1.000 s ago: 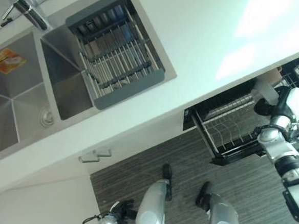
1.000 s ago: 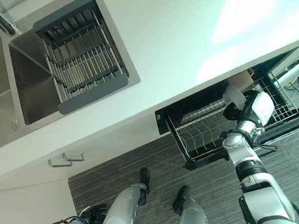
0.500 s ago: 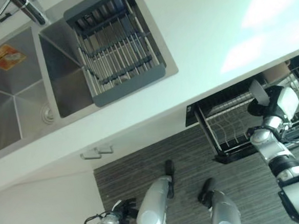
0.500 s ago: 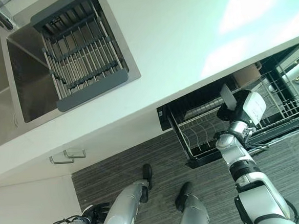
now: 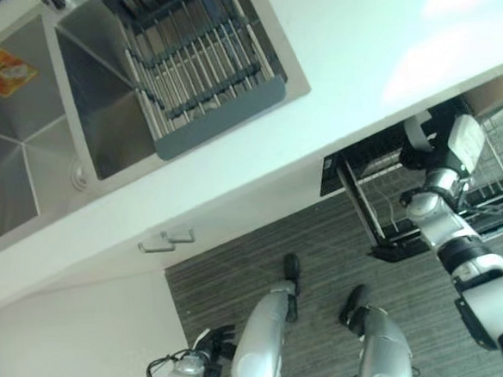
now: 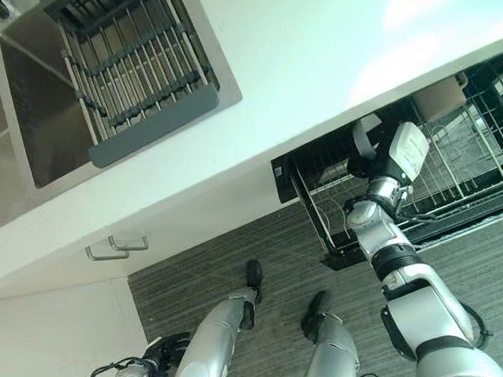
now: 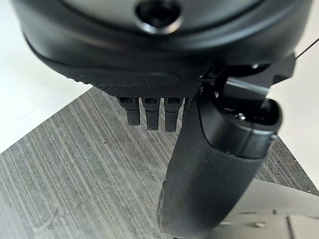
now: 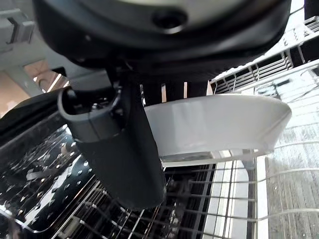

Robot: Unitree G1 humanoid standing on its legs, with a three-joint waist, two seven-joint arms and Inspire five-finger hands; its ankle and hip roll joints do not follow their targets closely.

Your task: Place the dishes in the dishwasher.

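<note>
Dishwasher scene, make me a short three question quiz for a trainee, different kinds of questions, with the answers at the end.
1. True or false: the right hand has its thumb and fingers closed on a white dish.
2. Multiple choice: the dishwasher rack is (A) pushed in and hidden, (B) pulled out below the counter, (C) resting in the sink.
3. Fill in: the left hand hangs low over the striped ____, holding nothing.

Key: 1 true; 2 B; 3 floor.
</note>
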